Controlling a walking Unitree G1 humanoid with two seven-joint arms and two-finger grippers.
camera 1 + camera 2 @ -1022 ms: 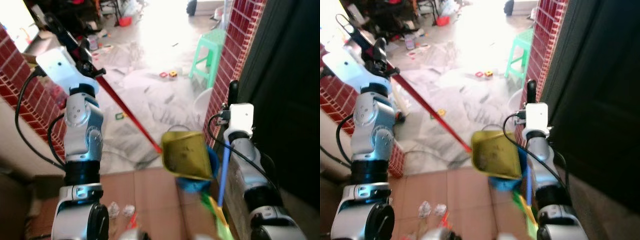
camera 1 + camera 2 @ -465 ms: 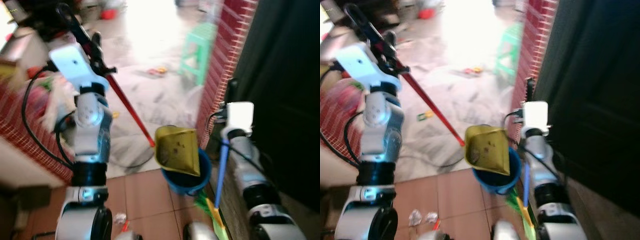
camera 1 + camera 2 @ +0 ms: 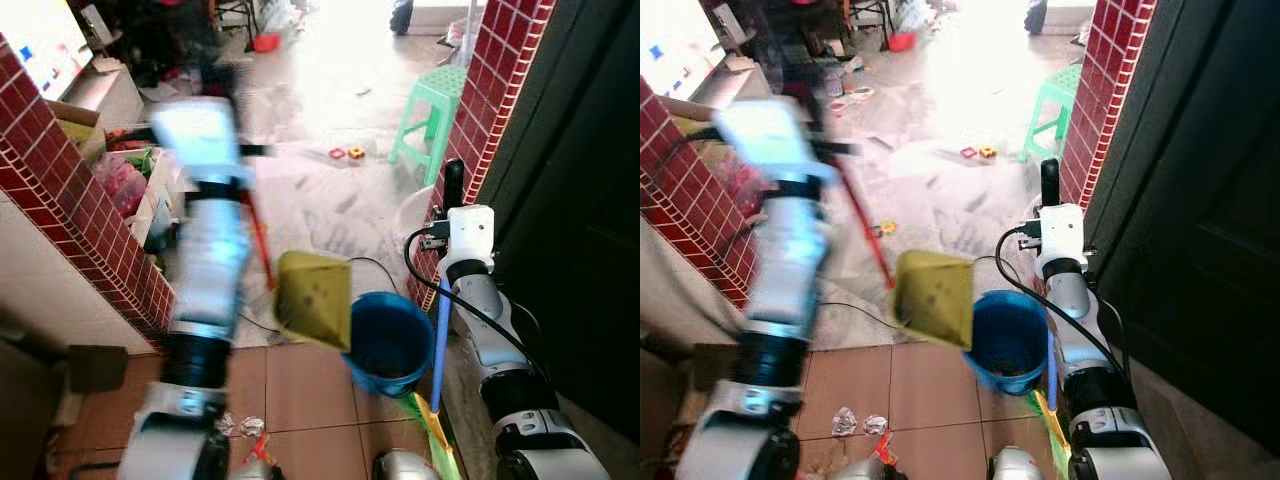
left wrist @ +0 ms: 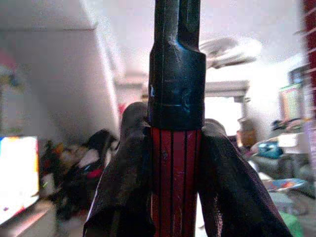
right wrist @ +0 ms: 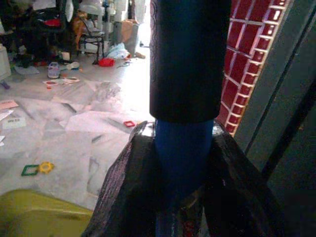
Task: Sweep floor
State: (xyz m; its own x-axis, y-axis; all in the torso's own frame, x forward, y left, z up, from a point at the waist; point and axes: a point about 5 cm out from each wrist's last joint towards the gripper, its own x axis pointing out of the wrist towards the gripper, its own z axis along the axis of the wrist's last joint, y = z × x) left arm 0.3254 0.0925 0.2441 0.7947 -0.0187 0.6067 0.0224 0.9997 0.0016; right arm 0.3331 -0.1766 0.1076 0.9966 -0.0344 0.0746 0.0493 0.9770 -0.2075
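My left gripper (image 4: 175,197) is shut on the red handle (image 4: 174,163) of a yellow dustpan (image 3: 312,298). The pan hangs tilted just left of a blue bucket (image 3: 388,340) on the floor. The left arm (image 3: 210,230) is blurred by motion. Close to the brick pillar, my right gripper (image 5: 183,163) is shut on the blue broom handle (image 3: 441,335). That handle runs down to green and yellow bristles (image 3: 437,440) beside the bucket.
A red brick wall (image 3: 80,210) stands on the left, a brick pillar (image 3: 500,80) and a dark door (image 3: 580,200) on the right. Crumpled paper (image 3: 240,427) lies on the tiles near my feet. Farther off are a green stool (image 3: 432,105), small toys (image 3: 345,153) and a cable (image 3: 375,265).
The view has shifted. My left arm has swung toward the middle, carrying the dustpan from over the bucket to its left side. The right arm keeps its hold on the broom.
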